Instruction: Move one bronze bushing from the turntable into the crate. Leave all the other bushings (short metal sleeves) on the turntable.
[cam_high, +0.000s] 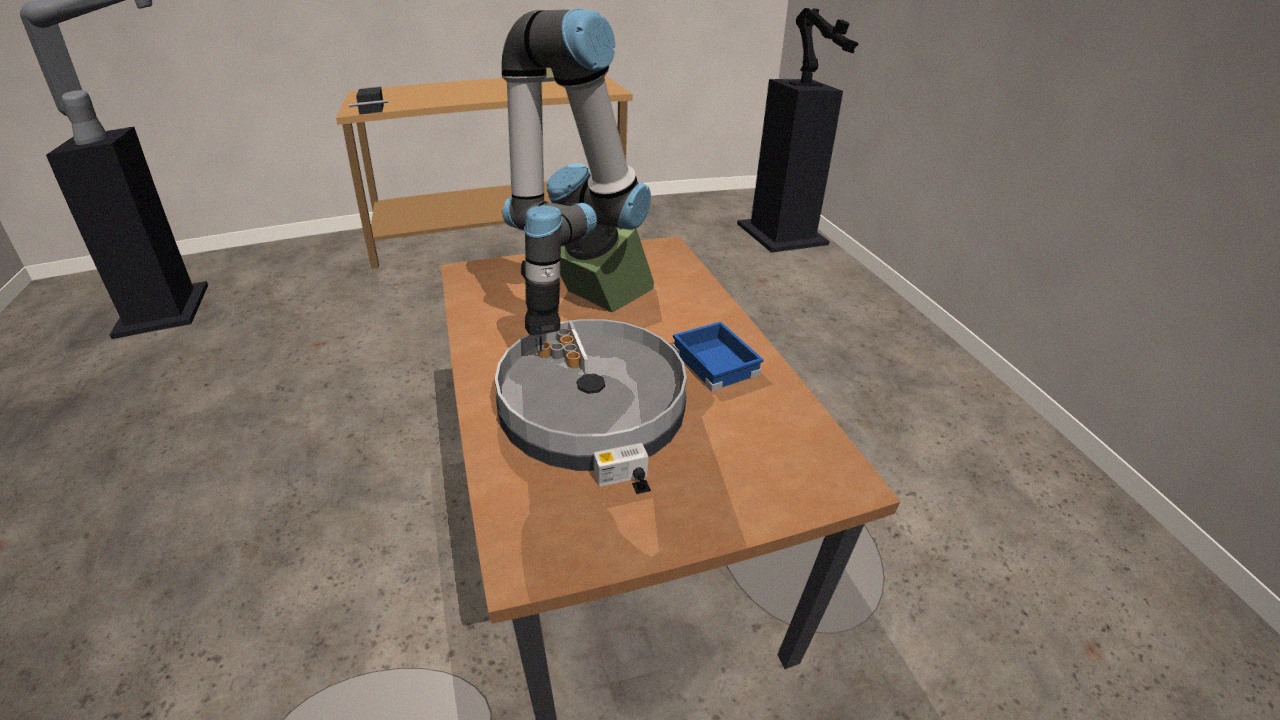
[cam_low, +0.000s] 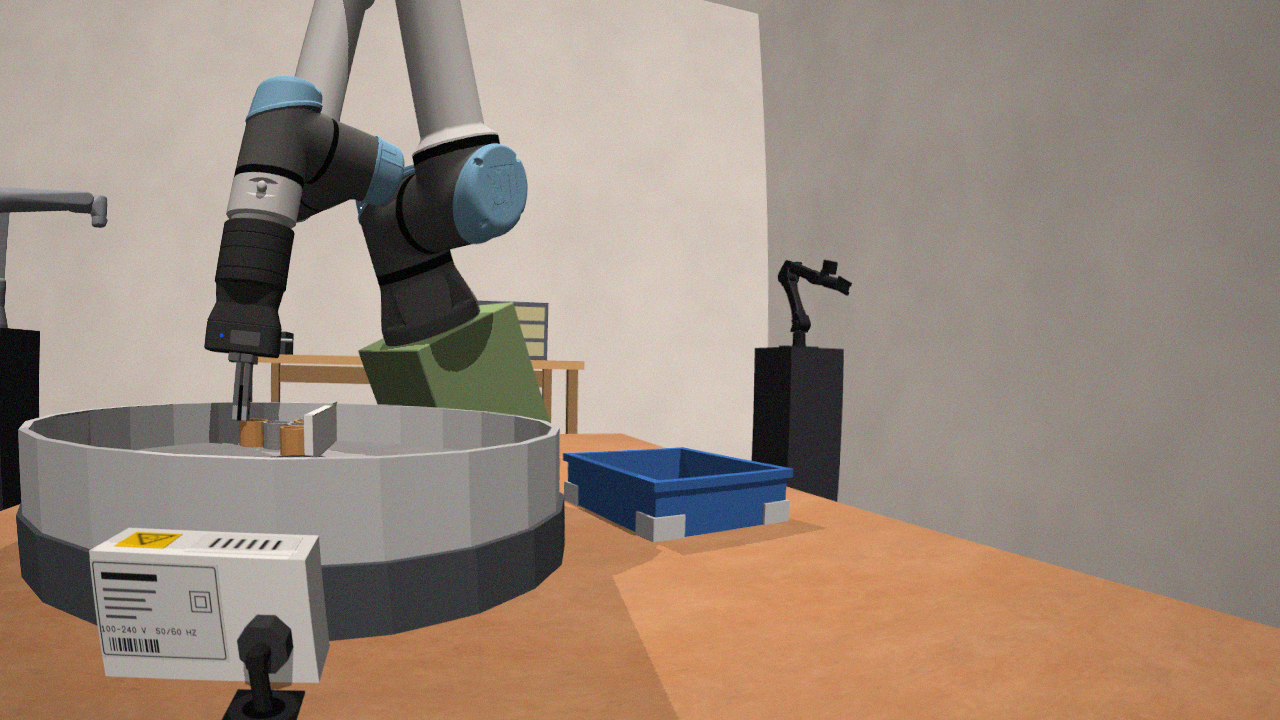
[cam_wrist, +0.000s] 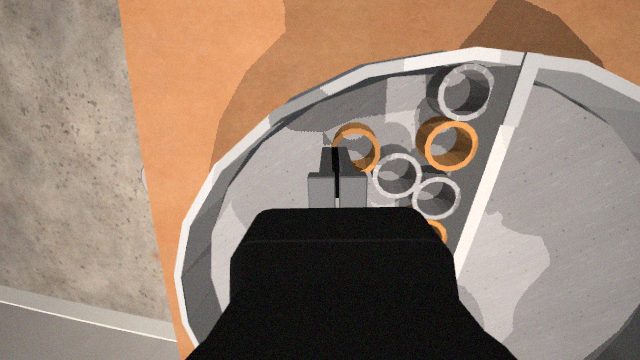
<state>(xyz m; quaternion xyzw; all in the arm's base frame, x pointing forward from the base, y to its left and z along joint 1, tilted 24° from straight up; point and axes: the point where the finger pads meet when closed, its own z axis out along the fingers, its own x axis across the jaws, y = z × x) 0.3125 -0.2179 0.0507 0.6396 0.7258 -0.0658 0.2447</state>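
The sleeve just beside the pincer (cam_high: 540, 347) (cam_low: 240, 418) (cam_wrist: 336, 172) looked like smooth bronze (cam_wrist: 375, 155), and the pale ones beyond it like dull grey metal. Under the pincer, the turntable (cam_high: 590, 442) (cam_low: 358, 501) (cam_wrist: 495, 54) had a matt grey floor with fine scratches. Well apart from the pincer, the crate (cam_high: 718, 379) (cam_low: 725, 508) looked like matt blue plastic. The table (cam_high: 787, 447) (cam_low: 895, 608) (cam_wrist: 165, 30) below resembled smooth, faintly mottled wood.
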